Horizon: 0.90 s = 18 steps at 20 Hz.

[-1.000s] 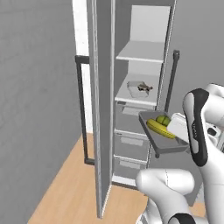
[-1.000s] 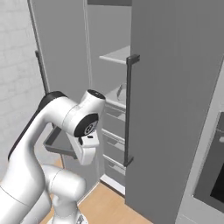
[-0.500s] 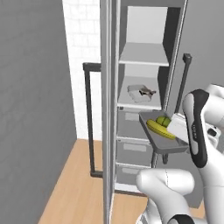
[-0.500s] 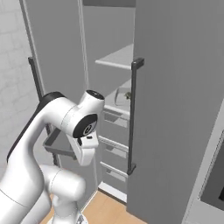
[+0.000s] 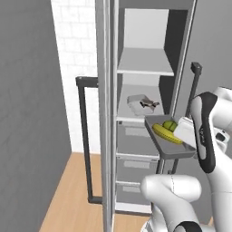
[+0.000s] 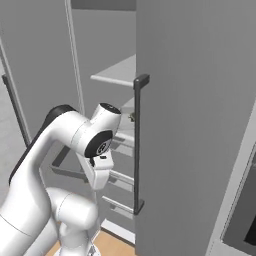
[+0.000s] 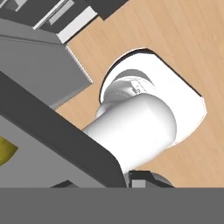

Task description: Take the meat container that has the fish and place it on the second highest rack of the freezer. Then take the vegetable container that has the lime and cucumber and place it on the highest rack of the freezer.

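Carrying the vegetable tray (image 5: 170,140) with lime (image 5: 170,125) and cucumber (image 5: 166,134), jaws clamped on its rim, it's below and right of the freezer's highest rack (image 5: 145,63).

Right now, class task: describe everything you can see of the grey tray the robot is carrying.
The grey tray is a shallow, dark grey rectangular container with low raised walls, plastic-looking. It is held roughly level in front of the open freezer, beside the white arm. Inside lie a curved yellow-green cucumber and a small green lime.
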### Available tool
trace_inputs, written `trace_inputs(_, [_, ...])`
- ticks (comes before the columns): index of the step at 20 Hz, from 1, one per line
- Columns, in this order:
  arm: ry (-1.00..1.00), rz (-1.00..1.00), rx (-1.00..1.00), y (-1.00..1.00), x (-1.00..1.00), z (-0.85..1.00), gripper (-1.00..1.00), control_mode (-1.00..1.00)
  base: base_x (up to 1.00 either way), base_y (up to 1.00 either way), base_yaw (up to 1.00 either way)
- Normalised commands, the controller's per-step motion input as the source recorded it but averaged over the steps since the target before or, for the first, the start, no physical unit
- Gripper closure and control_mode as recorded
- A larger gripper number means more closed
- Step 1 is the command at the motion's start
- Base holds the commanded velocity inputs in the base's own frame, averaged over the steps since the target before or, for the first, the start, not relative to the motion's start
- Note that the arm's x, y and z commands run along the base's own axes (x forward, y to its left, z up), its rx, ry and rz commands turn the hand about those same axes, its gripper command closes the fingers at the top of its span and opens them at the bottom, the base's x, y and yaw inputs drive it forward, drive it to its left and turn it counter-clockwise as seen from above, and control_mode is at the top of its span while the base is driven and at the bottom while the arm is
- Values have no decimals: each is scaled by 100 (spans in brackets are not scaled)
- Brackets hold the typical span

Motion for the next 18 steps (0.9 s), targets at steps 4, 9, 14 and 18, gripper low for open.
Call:
trace_inputs(4, [0,0,0,0,0,0,100,100,58,9,-6])
trace_inputs(9, [0,0,0,0,0,0,100,100,40,33,-11])
trace_inputs(14, [0,0,0,0,0,0,100,100,31,55,-14])
trace_inputs(18, [0,-1,0,14,8,7,100,-100,34,48,-7])
